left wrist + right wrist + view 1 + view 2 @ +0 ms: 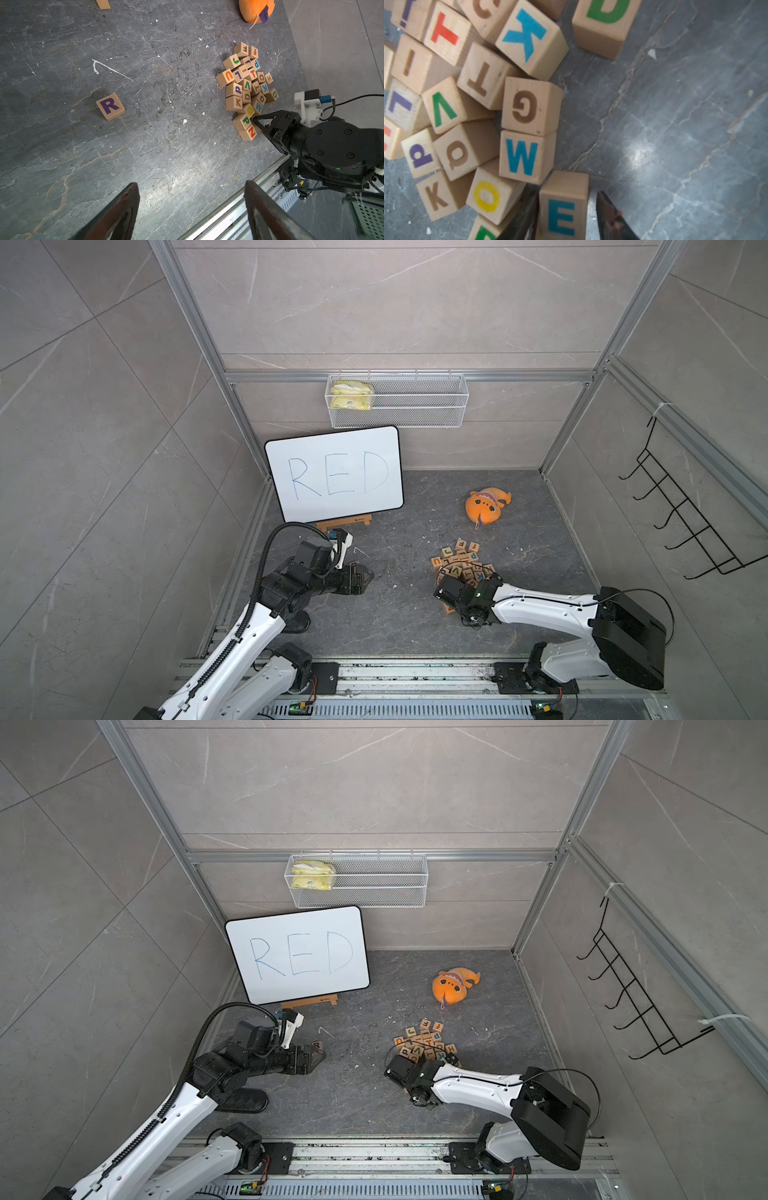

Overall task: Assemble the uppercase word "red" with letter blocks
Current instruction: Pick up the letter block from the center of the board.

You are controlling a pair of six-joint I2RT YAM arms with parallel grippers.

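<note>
E block [563, 204] in right tool [568, 194], bottom cropped

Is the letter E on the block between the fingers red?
No, the E block between the right arm's fingers shows a blue-green letter, not a red one.

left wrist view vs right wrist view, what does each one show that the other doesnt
Left wrist only: the R block alone on the floor, the plush, the open left gripper, and the right gripper at the pile's edge. Right wrist only: the letter on the E block between the right gripper's fingers; grip unclear. Both: the pile and the D block.
</note>
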